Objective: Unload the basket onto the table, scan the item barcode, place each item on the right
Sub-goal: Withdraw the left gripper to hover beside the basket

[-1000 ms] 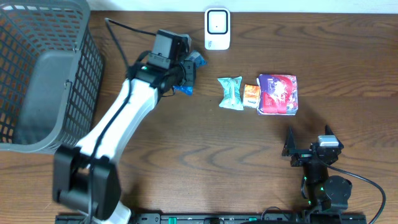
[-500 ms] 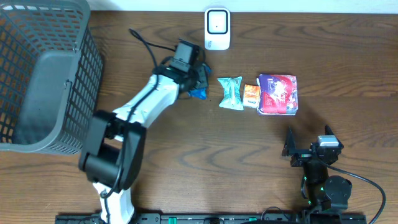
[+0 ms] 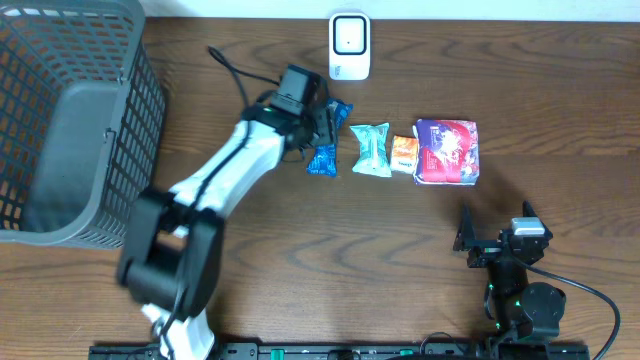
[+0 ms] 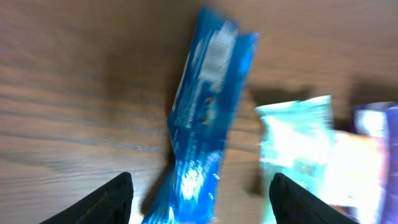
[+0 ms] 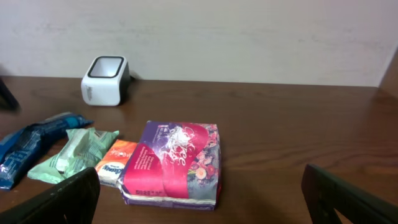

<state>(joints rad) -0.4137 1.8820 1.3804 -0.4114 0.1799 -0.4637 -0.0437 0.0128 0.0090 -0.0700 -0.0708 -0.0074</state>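
Observation:
A blue snack packet lies flat on the wooden table, just left of a mint-green packet. My left gripper hovers over its far end, open. In the left wrist view the blue packet runs lengthwise between the two spread black fingers, and my left gripper touches neither side of it. The white barcode scanner stands at the back edge, beyond the packet. My right gripper rests open near the front right, holding nothing.
An orange packet and a purple tissue pack continue the row to the right of the mint one. A grey mesh basket fills the left side. In the right wrist view the purple tissue pack lies ahead and the scanner further back.
My left gripper carried the blue packet rightward, then opened and let it go; the packet now lies on the table beside the mint packet. The right arm has not moved.

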